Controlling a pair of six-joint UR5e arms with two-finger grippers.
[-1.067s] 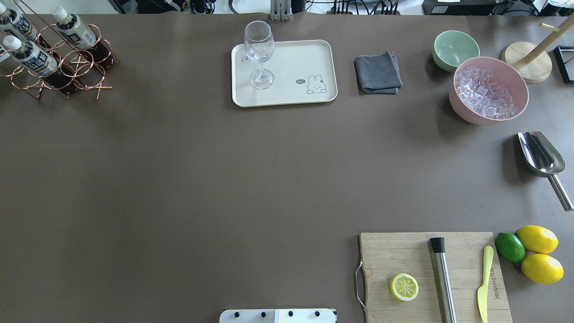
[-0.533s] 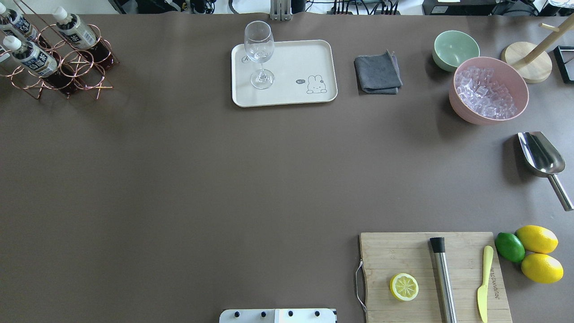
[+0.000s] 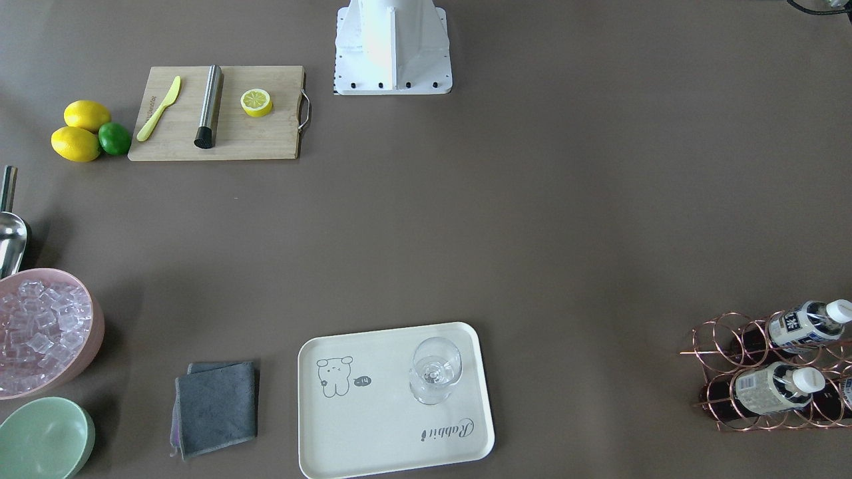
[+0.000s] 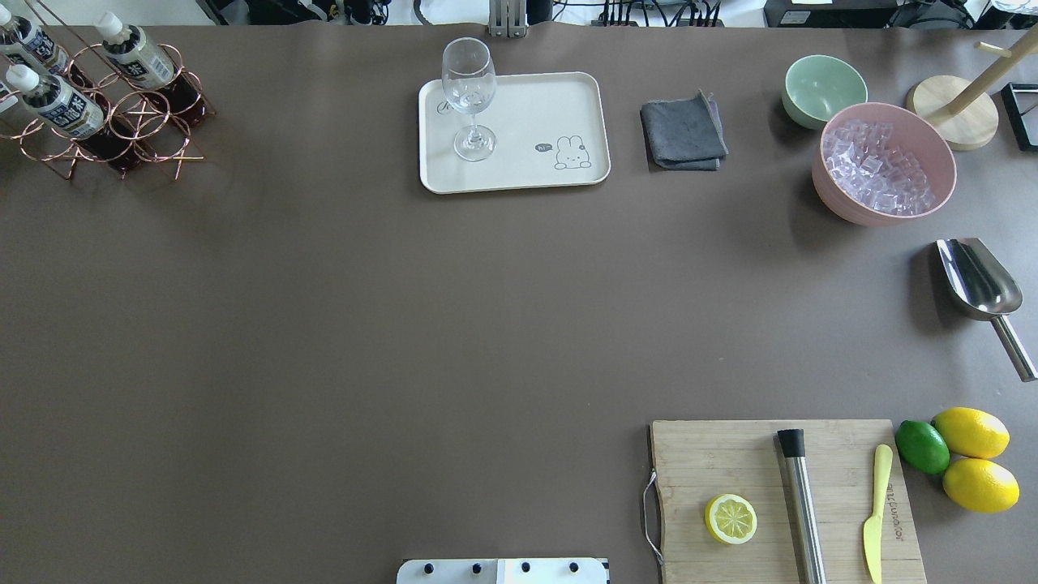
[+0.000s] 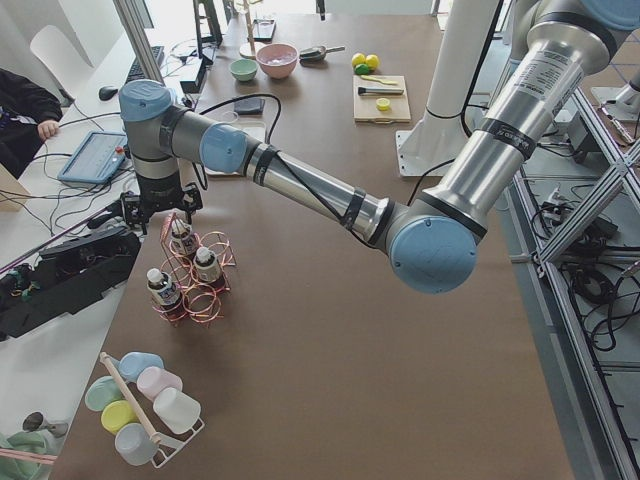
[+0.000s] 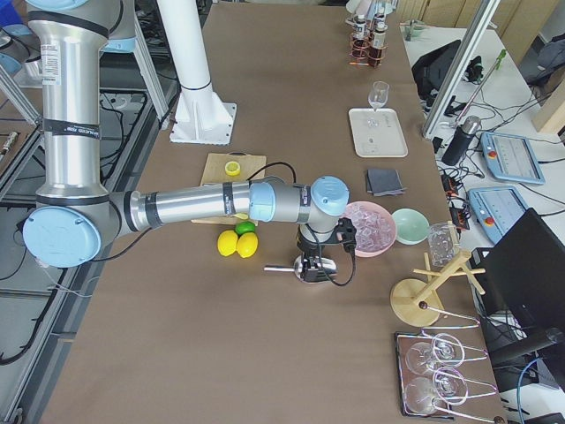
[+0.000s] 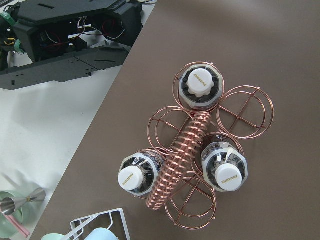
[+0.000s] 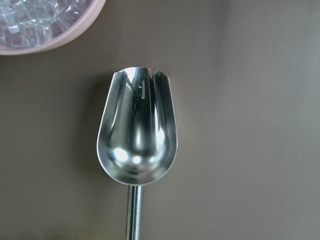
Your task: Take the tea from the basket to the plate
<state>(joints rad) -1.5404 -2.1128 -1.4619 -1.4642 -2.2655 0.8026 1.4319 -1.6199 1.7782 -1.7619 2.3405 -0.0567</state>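
1. copper wire basket stood at the table's far left corner, close to the edge.
2. tea sat upright in one ring, white cap up. two more bottles like it sat in rings on either side of the coiled handle. all three were in the basket.
3. cream plate lay at the far middle of the table, well apart from the basket. a clear stemmed glass stood upright on it near the end closer to the basket.
4. left gripper hung right above the basket and showed in the side view only. its fingers were wide apart.
5. right gripper hung over the metal scoop, which lay just beside the pink bowl of ice. its fingers were wide apart too.
6. grey cloth lay between the plate and the green bowl.
7. wooden cutting board near the robot carried a half lemon, a steel rod and a yellow knife. two lemons and a lime lay beside it.
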